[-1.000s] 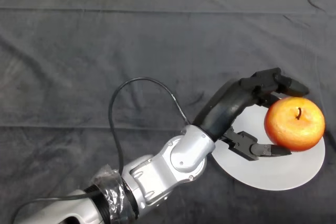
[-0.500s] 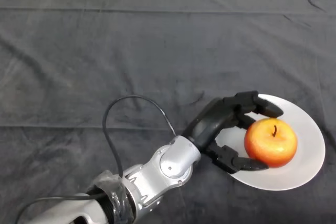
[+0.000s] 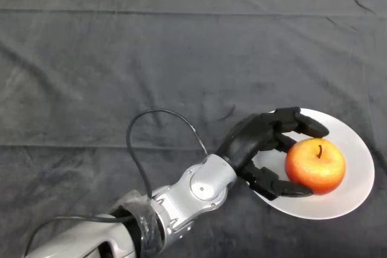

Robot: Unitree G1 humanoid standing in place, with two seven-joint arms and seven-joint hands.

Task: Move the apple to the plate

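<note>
Apple position: one apple (image 3: 315, 166) sits upright, stem up, on the plate (image 3: 354, 143), roughly in the plate's middle.
Hand: one black hand (image 3: 257, 140), the left, reaches in over the plate's left rim; its fingers (image 3: 299, 124) arch over the apple's far-left side and its thumb (image 3: 284, 187) lies along the near-left side.
Hand state: fingers and thumb are curled round the apple, so the hand is grasping it; whether every pad presses the skin cannot be told from the head view.
Step in hand (judgement): releasing the apple onto the plate.
Doing it well (judgement): spread thumb and fingers evenly, so that neither side nudges the round fruit into a roll; then lift the hand away to the left and clear of the rim without tipping the plate.
Risk (judgement): a dragged finger could push the apple toward the right rim.
Surface: one surface under a dark cloth (image 3: 151, 46) carries the plate.
Count: apple, one; plate, one; hand, one.
</note>
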